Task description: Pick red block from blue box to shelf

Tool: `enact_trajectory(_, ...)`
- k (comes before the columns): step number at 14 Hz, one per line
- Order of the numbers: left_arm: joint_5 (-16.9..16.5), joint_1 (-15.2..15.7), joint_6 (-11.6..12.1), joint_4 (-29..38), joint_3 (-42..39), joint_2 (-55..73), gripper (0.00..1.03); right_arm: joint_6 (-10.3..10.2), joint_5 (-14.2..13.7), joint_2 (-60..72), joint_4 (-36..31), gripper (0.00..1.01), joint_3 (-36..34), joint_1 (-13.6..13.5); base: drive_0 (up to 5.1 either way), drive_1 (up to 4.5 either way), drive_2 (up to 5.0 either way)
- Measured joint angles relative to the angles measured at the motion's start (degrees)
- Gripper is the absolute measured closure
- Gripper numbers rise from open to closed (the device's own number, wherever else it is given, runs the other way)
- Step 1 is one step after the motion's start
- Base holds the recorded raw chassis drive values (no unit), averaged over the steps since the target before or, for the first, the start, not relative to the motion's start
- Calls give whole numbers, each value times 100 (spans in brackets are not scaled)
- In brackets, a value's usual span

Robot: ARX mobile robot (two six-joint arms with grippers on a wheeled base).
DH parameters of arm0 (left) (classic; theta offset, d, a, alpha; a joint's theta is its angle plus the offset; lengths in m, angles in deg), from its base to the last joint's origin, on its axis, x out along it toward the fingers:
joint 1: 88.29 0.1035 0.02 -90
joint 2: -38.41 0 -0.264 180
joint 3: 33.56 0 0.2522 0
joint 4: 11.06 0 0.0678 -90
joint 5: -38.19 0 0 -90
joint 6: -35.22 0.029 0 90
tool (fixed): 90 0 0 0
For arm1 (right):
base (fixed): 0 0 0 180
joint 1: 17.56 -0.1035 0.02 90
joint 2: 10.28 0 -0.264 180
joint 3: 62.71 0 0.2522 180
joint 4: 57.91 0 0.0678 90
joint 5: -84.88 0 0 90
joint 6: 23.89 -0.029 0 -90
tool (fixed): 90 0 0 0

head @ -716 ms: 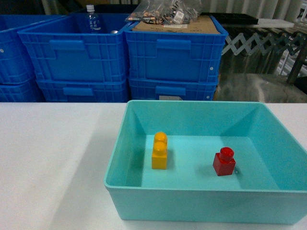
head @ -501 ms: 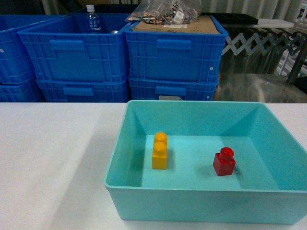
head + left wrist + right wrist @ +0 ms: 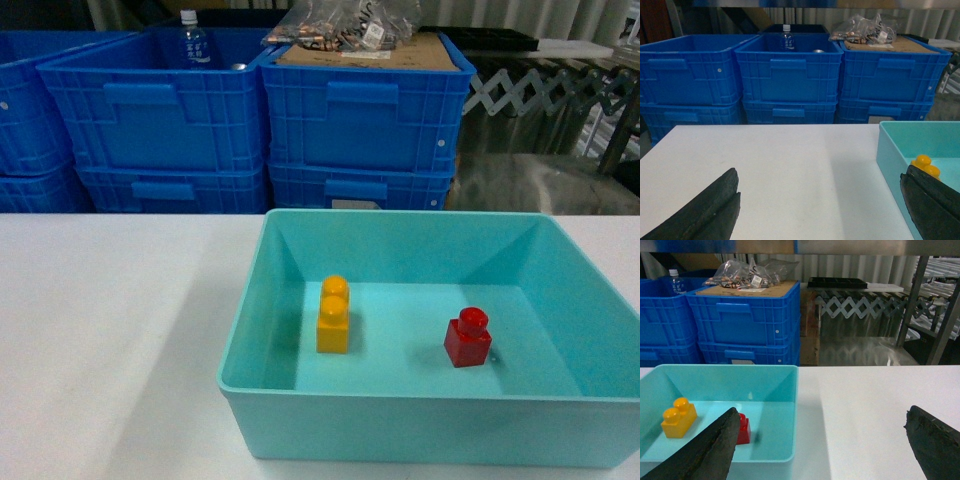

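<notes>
The blue box [image 3: 430,420] was set on the white tabletop [image 3: 110,330], in front of stacked dark blue crates [image 3: 365,110]; the red block [image 3: 467,338] was seated upright on the box floor, right of a yellow brick [image 3: 333,316] and apart from it; the left tool [image 3: 820,210] was held released over the tabletop left of the box; the right tool [image 3: 822,450] was held released at the box's right wall, nothing being grasped.

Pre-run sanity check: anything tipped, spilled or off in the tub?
Nothing stands out. The red block and yellow brick both stand upright, studs up and apart, on the floor of the blue box, which sits flat on the table.
</notes>
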Motion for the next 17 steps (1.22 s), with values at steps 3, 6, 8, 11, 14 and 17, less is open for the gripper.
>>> enact_trajectory(3, 0, 0, 0, 0, 0, 0, 5, 2, 0, 0, 0, 3, 0, 0, 0, 0, 0)
enact_trajectory(6, 0, 0, 0, 0, 0, 0, 5, 0, 0, 0, 0, 3, 0, 0, 0, 0, 0)
enact_trajectory(8, 0, 0, 0, 0, 0, 0, 5, 0, 0, 0, 0, 3, 0, 0, 0, 0, 0)
enact_trajectory(11, 0, 0, 0, 0, 0, 0, 5, 0, 0, 0, 0, 3, 0, 0, 0, 0, 0)
enact_trajectory(14, 0, 0, 0, 0, 0, 0, 5, 0, 0, 0, 0, 3, 0, 0, 0, 0, 0)
enact_trajectory(17, 0, 0, 0, 0, 0, 0, 5, 2, 0, 0, 0, 3, 0, 0, 0, 0, 0)
